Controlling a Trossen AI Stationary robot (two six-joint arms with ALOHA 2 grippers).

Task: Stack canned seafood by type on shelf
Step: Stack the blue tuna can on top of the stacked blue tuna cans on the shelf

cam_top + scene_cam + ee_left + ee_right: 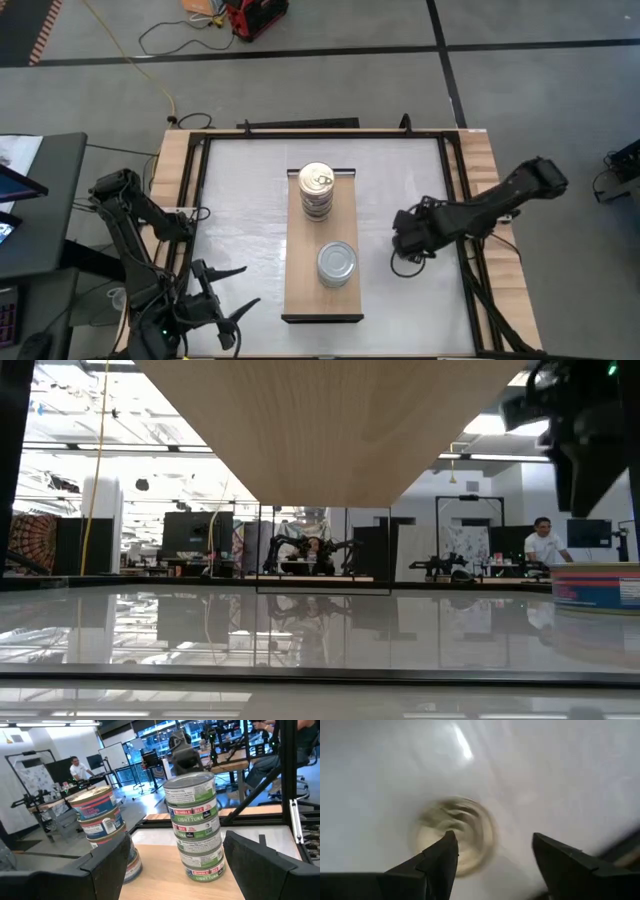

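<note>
The shelf (pixel 322 232) is a long light-wood board in the middle of the white table. Two stacks of canned seafood stand on it: gold-lidded tins with red-and-blue labels (pixel 316 190) (pixel 97 820) toward the far end, and silver-lidded tins with green labels (pixel 337 263) (pixel 195 827) toward the near end. A single tin (pixel 595 585) (pixel 454 836) with a blue-and-red label stands on the table right of the shelf. My right gripper (pixel 405 245) (pixel 495 840) hangs open above that tin, pointing down and clear of it. At the near left, my left gripper (pixel 238 292) (pixel 180 870) is open and level, facing the stacks.
Dark frame rails (pixel 195 200) (pixel 455 190) run along the table's left and right sides. A cable loop (pixel 405 266) hangs from the right gripper. People and other equipment show in the room beyond the table.
</note>
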